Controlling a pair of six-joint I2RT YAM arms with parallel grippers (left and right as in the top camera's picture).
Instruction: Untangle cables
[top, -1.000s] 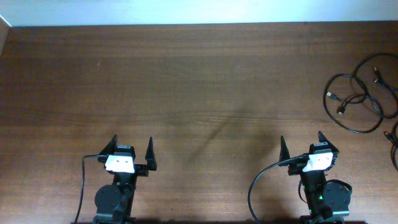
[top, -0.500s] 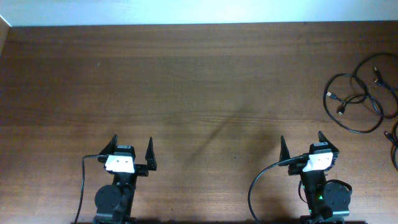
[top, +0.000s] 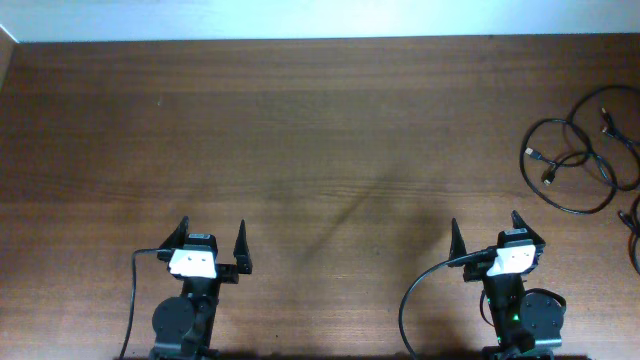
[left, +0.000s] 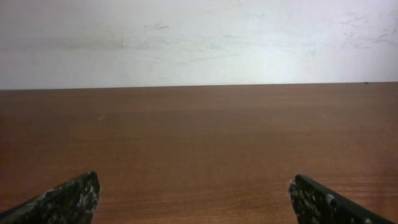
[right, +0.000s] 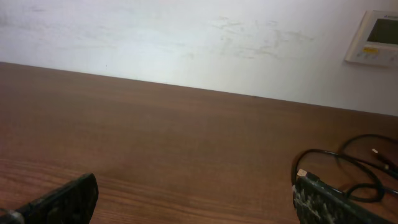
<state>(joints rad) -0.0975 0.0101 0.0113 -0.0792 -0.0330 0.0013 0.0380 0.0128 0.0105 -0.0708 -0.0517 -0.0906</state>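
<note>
- At the near edge of the table (top: 320, 130), the left arm sits folded low over its round black base, its white-capped wrist pointing straight out across the table.
- The left gripper (top: 212, 226) hangs well above the table's near strip. Its two dark fingers (left: 71, 198) are spread wide apart, with only bare wood between them.
- Further right along the table's near edge, the right arm is tucked in the same low way, its wrist turned a little toward the table's right side.
- The right gripper (top: 484, 222) is likewise splayed. Its fingers (right: 65, 200) stand far apart and nothing is caught between them.
- A thicker black wire (top: 405, 300) curls off the right arm's wrist and loops down over the table's near edge. A similar one trails from the left arm.
- The middle of the table is plain brown wood grain, crossed by a faint slanting shadow.
- The cables (top: 572, 157) lie at the table's right edge, toward its far half, well apart from both grippers. They are thin black cords in overlapping loops, with small metal-tipped plugs poking out, and some strands run off the table's right side out of sight.
- From the right wrist camera, the cables show just beyond the right-hand fingertip.
- Past the table's far edge rises a white wall (left: 199, 37), with a pale control panel (right: 375, 37) mounted on it toward the right.
</note>
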